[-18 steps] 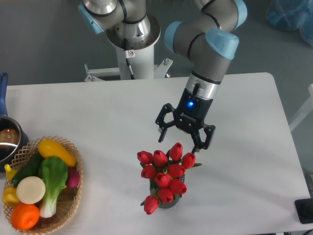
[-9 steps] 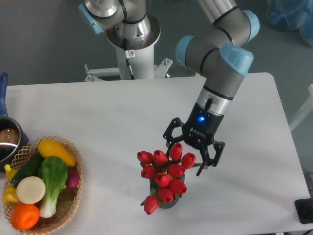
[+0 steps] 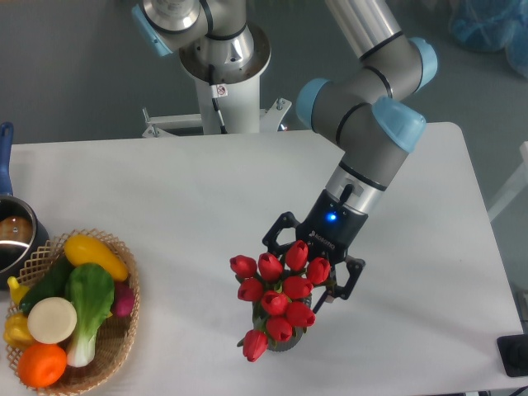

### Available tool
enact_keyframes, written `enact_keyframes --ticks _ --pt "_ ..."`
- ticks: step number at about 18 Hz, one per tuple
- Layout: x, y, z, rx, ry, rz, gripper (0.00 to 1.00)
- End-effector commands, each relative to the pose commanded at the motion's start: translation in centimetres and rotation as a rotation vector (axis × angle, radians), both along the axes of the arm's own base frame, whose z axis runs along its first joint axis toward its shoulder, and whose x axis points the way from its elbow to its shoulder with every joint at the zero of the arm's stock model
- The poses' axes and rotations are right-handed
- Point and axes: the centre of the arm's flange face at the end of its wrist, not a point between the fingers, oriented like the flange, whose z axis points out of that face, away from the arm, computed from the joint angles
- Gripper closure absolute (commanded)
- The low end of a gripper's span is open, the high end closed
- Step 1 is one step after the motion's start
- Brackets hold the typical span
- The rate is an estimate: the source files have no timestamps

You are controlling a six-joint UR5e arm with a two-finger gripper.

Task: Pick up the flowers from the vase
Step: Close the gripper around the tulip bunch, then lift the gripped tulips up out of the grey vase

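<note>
Two fingers of the gripper (image 3: 306, 273) are spread wide apart, and nothing is held between them. The red tulips (image 3: 275, 295) are found just below and in front of the fingers, with the top buds right between them. The bunch is stood upright in the dark vase (image 3: 285, 340), so it is probably best pulled straight up.

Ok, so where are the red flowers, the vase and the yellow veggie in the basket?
flowers (image 3: 276, 299): fixed camera, a middle red bud.
vase (image 3: 289, 341): fixed camera, dark rim below the buds.
yellow vegetable (image 3: 95, 256): fixed camera, its middle, top of the basket (image 3: 124, 346).
</note>
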Motion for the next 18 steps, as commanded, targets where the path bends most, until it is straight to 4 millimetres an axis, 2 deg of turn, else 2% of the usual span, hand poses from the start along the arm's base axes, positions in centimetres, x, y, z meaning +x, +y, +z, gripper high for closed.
enact_keyframes --ticks 3,5,6,9,13,18 --pt "0.0 0.0 0.0 0.001 0.002 -0.002 0.73" --pt "-0.3 -0.3 0.2 0.002 0.005 0.004 0.91" --pt "-0.2 -0.3 0.4 0.004 0.008 0.004 0.95" --pt "-0.7 -0.9 0.8 0.008 0.011 0.017 0.98" --pt "-0.8 -1.8 2.7 0.02 0.021 0.04 0.99" --pt "-1.1 -2.9 5.0 0.081 -0.07 0.081 0.98"
